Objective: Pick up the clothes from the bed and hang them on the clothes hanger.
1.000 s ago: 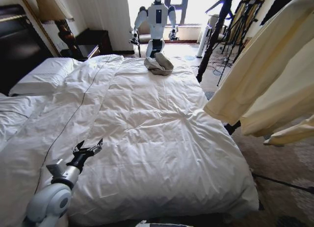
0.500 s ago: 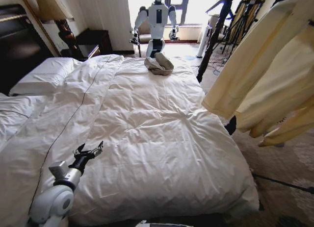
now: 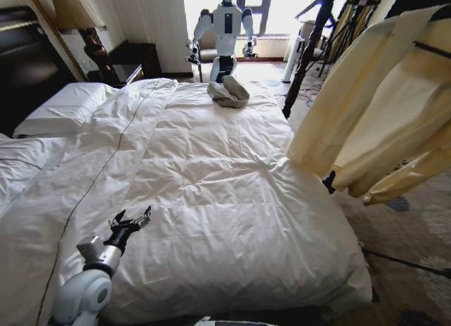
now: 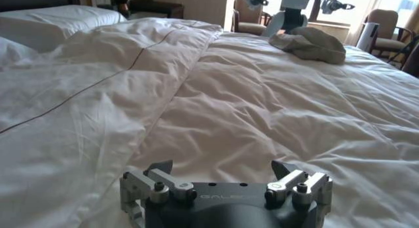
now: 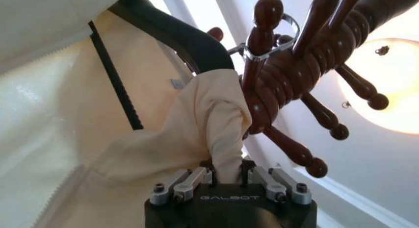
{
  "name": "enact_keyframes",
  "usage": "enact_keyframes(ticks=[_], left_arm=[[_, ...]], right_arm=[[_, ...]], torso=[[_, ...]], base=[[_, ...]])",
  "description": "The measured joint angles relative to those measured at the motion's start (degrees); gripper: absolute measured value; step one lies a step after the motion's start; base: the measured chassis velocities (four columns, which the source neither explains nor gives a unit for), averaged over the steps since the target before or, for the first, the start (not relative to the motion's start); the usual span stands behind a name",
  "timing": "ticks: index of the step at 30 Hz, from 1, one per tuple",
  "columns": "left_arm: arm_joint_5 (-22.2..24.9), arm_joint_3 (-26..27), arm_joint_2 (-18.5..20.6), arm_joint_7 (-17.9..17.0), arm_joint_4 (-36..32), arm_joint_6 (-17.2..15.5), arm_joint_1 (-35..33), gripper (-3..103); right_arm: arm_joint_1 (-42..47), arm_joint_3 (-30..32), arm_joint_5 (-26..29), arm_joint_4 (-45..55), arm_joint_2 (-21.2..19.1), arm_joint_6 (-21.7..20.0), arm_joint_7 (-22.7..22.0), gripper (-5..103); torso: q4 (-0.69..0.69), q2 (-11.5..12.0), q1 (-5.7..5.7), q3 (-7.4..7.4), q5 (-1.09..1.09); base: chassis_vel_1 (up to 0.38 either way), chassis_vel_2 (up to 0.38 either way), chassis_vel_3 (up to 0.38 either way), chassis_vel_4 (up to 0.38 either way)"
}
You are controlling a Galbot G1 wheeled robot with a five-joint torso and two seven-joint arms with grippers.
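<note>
Down in the lower left of the head view, the left gripper [image 3: 132, 221] hovers low over the bed [image 3: 211, 178], fingers spread wide and holding nothing; its wrist view shows both fingertips [image 4: 159, 167] apart above rumpled white duvet [image 4: 262, 120]. A thin dark line [image 3: 106, 164] runs up the duvet on the left side of the frame, toward the pillow [image 3: 60, 108] at middle left. Over on the right edge of the head view, the top [image 3: 373, 115] hangs in the air, clear of the bed, its pale cream-yellow sleeves drooping toward the patterned carpet [image 3: 416, 241]. Up close in the right wrist view, the right gripper [image 5: 226, 176] is clamped tight on a bunched fold of the top [image 5: 196, 135], fabric squeezed between the fingers. Just above that, the black hanger [image 5: 176, 37] sits inside the top, its hook [image 5: 288, 32] looped around a dark turned wooden rack [image 5: 295, 76] with knobbed pegs. Farther back, at the top centre of the head view, a grey-beige bundle [image 3: 227, 93] lies on the far edge of the bed, and behind it stands a white robot [image 3: 225, 27] before the bright window.
</note>
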State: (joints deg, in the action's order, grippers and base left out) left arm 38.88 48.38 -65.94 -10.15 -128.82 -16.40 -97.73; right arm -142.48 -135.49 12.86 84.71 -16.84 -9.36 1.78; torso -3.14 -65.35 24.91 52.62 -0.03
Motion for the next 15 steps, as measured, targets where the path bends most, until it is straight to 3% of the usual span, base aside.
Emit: enact_keyframes(ticks=[6, 15], left_arm=[[-0.2, -0.4, -0.2, 0.0, 0.5, 0.2, 0.4, 100], [-0.2, -0.4, -0.1, -0.1, 0.8, 0.7, 0.6, 100]], right_arm=[[5.7, 3.9, 0.3, 2.4, -0.1, -0.3, 0.7, 19], [7.4, 5.1, 0.3, 2.7, -0.1, -0.3, 1.1, 19]], torso=[[0.0, 0.0, 0.0, 0.0, 0.02], [0.04, 0.0, 0.0, 0.0, -0.01]], base=[[0.0, 0.0, 0.0, 0.0], [0.0, 0.0, 0.0, 0.0]])
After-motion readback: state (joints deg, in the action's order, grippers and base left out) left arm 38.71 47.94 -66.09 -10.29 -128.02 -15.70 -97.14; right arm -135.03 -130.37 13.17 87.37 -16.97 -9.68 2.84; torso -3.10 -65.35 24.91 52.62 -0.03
